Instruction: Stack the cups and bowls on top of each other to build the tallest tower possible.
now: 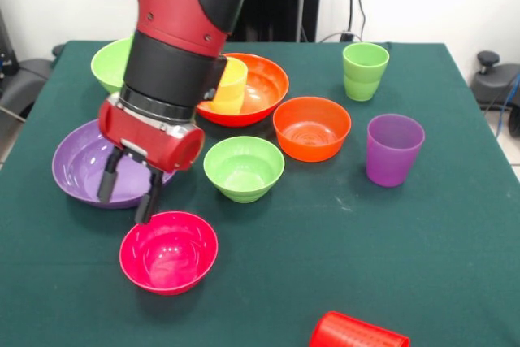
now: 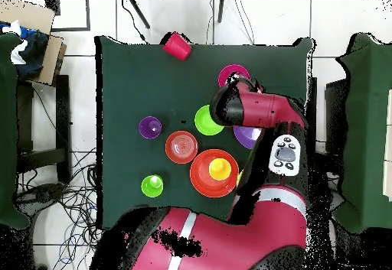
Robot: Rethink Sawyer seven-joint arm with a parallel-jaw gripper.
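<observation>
My gripper [image 1: 127, 189] is open and empty. It hangs over the back left edge of the small magenta-pink bowl, in front of the large purple bowl [image 1: 77, 168]. The yellow cup [image 1: 230, 85] stands inside the large orange bowl [image 1: 260, 91]. The small lime green bowl [image 1: 244, 168] and the small orange bowl [image 1: 312, 127] sit in the middle. The large lime green bowl [image 1: 110, 62] is partly hidden behind the arm. The light green cup [image 1: 365, 71] and the purple cup [image 1: 394, 149] stand upright. The red cup [image 1: 357, 332] lies on its side at the near edge.
All of this sits on a dark green table [image 1: 325, 241]. In the overhead view the arm [image 2: 260, 110] covers the gripper and part of the purple bowl [image 2: 246, 137]. The red cup [image 2: 177, 46] lies near the table's top edge.
</observation>
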